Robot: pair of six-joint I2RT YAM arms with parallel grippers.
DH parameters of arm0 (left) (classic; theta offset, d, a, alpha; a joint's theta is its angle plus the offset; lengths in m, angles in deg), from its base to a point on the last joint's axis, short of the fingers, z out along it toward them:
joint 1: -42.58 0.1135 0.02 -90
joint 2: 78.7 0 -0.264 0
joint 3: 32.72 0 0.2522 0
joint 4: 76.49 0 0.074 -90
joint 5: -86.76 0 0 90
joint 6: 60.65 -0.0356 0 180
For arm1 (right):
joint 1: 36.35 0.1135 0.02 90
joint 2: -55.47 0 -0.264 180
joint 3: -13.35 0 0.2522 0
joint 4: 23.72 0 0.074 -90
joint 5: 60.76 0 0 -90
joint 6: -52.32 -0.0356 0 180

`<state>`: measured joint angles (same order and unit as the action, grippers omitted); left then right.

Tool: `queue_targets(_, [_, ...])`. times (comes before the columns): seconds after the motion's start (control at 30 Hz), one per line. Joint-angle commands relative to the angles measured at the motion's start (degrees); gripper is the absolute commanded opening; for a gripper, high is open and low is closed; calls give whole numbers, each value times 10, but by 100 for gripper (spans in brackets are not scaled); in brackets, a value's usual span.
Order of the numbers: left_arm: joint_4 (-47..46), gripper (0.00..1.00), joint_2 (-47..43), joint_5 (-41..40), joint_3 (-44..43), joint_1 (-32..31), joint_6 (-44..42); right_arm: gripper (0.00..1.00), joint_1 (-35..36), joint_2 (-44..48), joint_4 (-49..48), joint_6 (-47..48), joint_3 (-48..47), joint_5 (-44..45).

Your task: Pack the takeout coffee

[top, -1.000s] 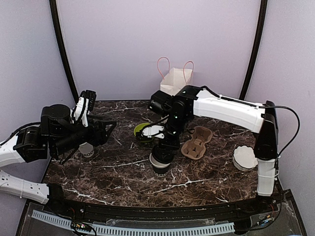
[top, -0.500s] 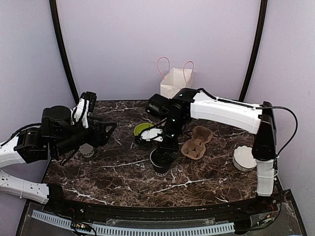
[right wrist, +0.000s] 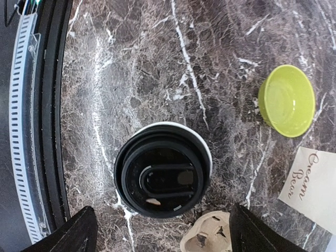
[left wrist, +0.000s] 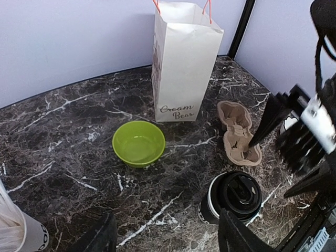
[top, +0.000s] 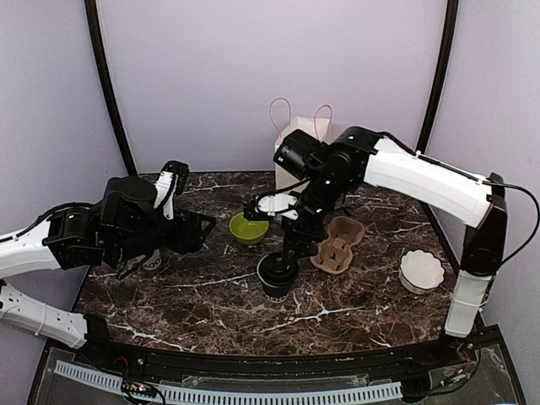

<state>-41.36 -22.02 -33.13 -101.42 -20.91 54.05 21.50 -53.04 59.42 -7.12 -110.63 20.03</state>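
Note:
The takeout coffee cup point(top: 277, 278) stands near the middle of the table, black with a white rim. Its black lid point(right wrist: 160, 177) rests on top, slightly off centre, so a strip of white rim shows on one side. The cup also shows in the left wrist view point(left wrist: 231, 197). My right gripper point(top: 294, 245) hangs open just above the cup, touching nothing, its fingers wide on either side in its wrist view point(right wrist: 160, 212). My left gripper point(top: 198, 232) is open and empty, left of the cup and aimed towards it point(left wrist: 168, 231).
A lime-green bowl point(top: 249, 228) sits behind the cup. A brown pulp cup carrier point(top: 337, 245) lies right of it. A white paper bag point(top: 299, 139) stands at the back. A white scalloped dish point(top: 419, 270) is at the right. A white printed cup point(left wrist: 21, 231) stands by my left arm.
My right gripper has risen off the cup and left the lid on it. My left arm has moved slightly right, towards the middle of the table.

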Motion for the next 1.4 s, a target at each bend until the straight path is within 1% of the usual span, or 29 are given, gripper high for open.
queue_targets(0.0, [36, 65, 55, 55, -41, 6, 45, 84, -54, 73, -19, -13, 61, -27])
queue_targets(0.03, [35, 64, 73, 77, -46, 9, 55, 82, -65, 89, -34, -17, 90, -39])
queue_targets(0.07, [29, 60, 82, 89, -48, 10, 59, 80, -74, 111, -52, -22, 123, -42])
queue_targets(0.17, [17, 56, 125, 145, -49, 23, 80, 77, -85, 157, -120, -43, 223, -41])
queue_targets(0.2, [11, 55, 133, 155, -49, 27, 84, 76, -87, 168, -143, -52, 252, -45])
queue_targets(0.27, [-5, 55, 152, 203, -44, 42, 97, 73, -91, 181, -174, -64, 291, -52])
queue_targets(0.37, [-37, 58, 169, 236, -28, 62, 114, 68, -93, 181, -200, -73, 320, -56])
queue_targets(0.47, [-80, 64, 175, 265, -12, 70, 128, 68, -95, 174, -218, -75, 333, -59])
queue_targets(0.57, [-112, 66, 186, 279, -3, 71, 143, 66, -96, 163, -233, -78, 333, -60])
queue_targets(0.8, [-104, 67, 230, 288, -14, 74, 163, 65, -97, 140, -251, -73, 320, -66])
queue_targets(1.17, [-132, 66, 233, 297, 12, 86, 166, 65, -97, 107, -255, -81, 300, -68])
queue_targets(1.37, [-140, 66, 244, 327, 12, 97, 158, 64, -96, 98, -260, -87, 292, -69])
